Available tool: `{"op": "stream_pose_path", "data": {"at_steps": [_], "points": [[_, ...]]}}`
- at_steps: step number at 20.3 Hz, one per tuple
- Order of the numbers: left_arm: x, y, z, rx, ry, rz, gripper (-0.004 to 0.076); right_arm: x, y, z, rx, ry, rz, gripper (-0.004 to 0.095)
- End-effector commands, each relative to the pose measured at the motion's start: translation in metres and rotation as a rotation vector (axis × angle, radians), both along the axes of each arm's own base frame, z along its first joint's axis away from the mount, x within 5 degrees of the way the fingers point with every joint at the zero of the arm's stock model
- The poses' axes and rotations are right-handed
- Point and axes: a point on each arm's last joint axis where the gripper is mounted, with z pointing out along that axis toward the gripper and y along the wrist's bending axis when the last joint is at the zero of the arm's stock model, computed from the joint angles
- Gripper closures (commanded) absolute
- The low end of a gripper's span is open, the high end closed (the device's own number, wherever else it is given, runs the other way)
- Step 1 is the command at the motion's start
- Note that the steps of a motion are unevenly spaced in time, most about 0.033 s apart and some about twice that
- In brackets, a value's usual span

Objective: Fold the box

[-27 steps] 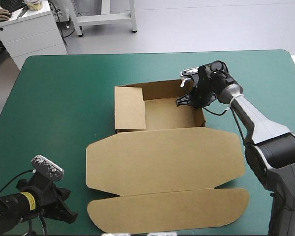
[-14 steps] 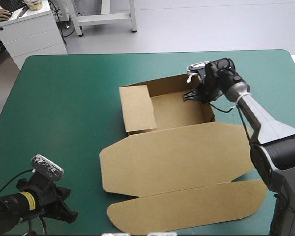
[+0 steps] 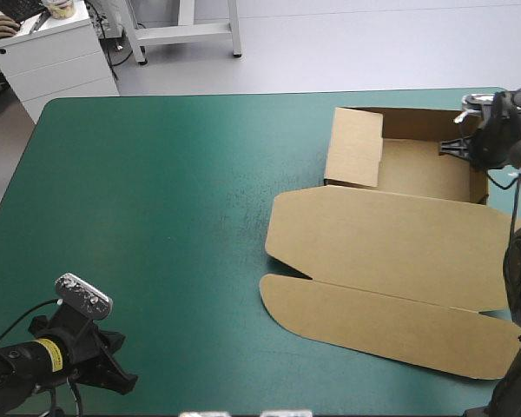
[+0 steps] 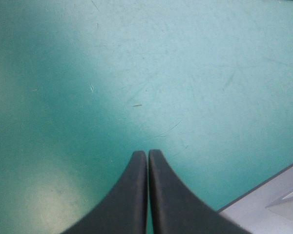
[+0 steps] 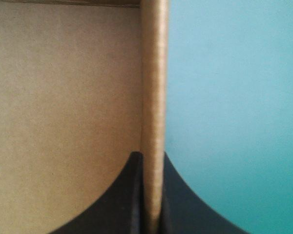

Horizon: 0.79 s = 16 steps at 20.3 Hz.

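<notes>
The brown box (image 3: pixel 399 217) lies on the right half of the bench (image 3: pixel 156 191), at about 3 o'clock from the bench's middle. Its tray (image 3: pixel 421 169) is open and sits at 2 o'clock, near the far right corner, with the walls raised. A flap (image 3: pixel 354 146) at the tray's left side stands up; whether it is upright or leaning I cannot tell. The lid (image 3: pixel 386 252) lies flat on the teal-green cover and spreads from the tray toward 5 o'clock. The right pincer (image 5: pixel 153 157) grips the tray's right wall: the board's edge stands between its black fingers (image 5: pixel 117 204), which are almost together. The left pincer (image 4: pixel 147 155) is well apart, at 7 o'clock near the bench's near left corner, closed on nothing, over bare cover.
</notes>
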Motion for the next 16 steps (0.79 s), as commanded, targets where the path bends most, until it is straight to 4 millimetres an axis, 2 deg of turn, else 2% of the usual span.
{"op": "stream_pose_path", "data": {"at_steps": [1, 5, 8, 9, 11, 12, 13, 15, 16], "points": [[0.003, -0.002, 0.008, -0.031, -0.049, 0.002, 0.0734, -0.018, -0.034, 0.04, -0.066, -0.117, -0.06, 0.0928], [0.003, -0.002, 0.008, -0.029, -0.05, 0.003, 0.0734, -0.031, -0.075, 0.04, -0.081, -0.108, -0.142, 0.0928], [0.004, -0.002, 0.008, -0.027, -0.054, 0.004, 0.0734, -0.034, -0.088, 0.033, -0.068, -0.087, -0.175, 0.0921], [0.004, -0.001, 0.008, -0.021, -0.058, 0.005, 0.0734, -0.033, -0.092, 0.029, -0.035, -0.084, -0.173, 0.0888], [0.004, -0.001, 0.008, -0.017, -0.061, 0.006, 0.0734, -0.031, -0.093, 0.023, 0.012, -0.085, -0.165, 0.0766], [0.004, -0.001, 0.008, -0.017, -0.061, 0.006, 0.0734, -0.03, -0.094, 0.021, 0.017, -0.083, -0.17, 0.0633], [0.004, -0.001, 0.008, -0.016, -0.059, 0.006, 0.0734, -0.03, -0.096, 0.019, 0.024, -0.084, -0.176, 0.0545], [0.004, -0.001, 0.008, -0.016, -0.059, 0.006, 0.0734, -0.029, -0.097, 0.02, 0.023, -0.093, -0.178, 0.0268], [0.004, -0.001, 0.008, -0.016, -0.059, 0.006, 0.0734, -0.029, -0.097, 0.02, 0.023, -0.093, -0.178, 0.0172]]}}
